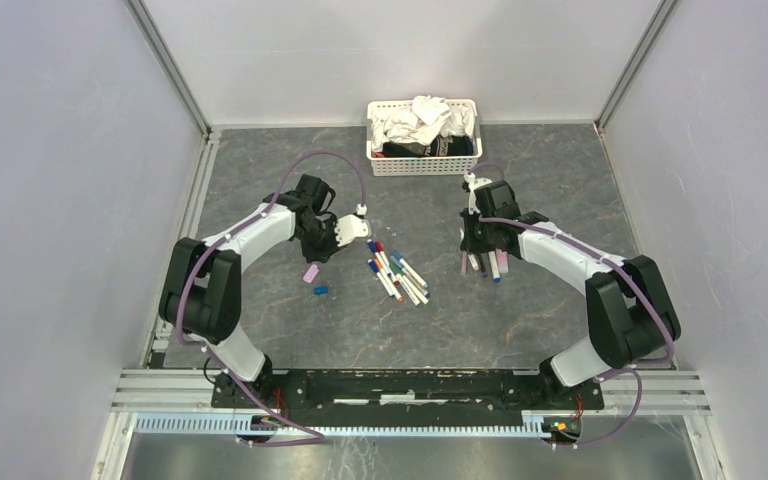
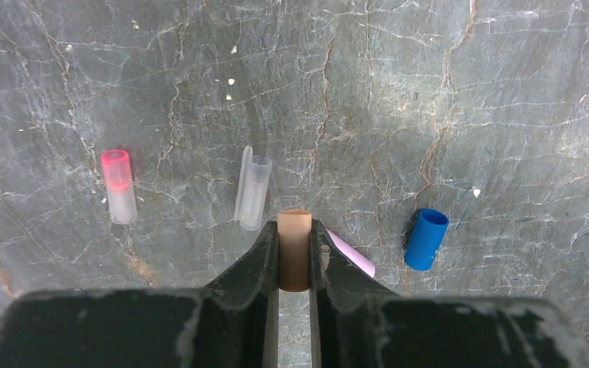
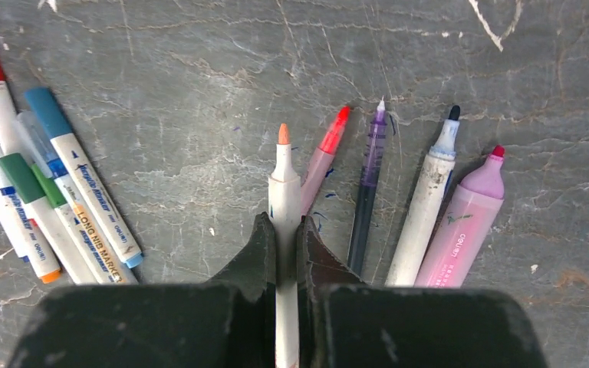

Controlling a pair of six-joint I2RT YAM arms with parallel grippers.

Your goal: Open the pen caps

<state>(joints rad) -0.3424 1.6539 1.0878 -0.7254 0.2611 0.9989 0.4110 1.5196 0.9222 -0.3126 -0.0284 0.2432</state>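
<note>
My left gripper is shut on a stubby orange pen cap, held just above the table. Below it lie a red-ended clear cap, a clear cap, a pink cap partly under the right finger, and a blue cap. My right gripper is shut on a white pen whose orange tip is bare. Beside it lie uncapped pens: a red-tipped one, a purple one, a white one and a thick pink one. Capped pens lie to the left.
A white basket of cloths stands at the back centre. The capped pens lie between the left gripper and the right gripper. Grey walls enclose the table on three sides.
</note>
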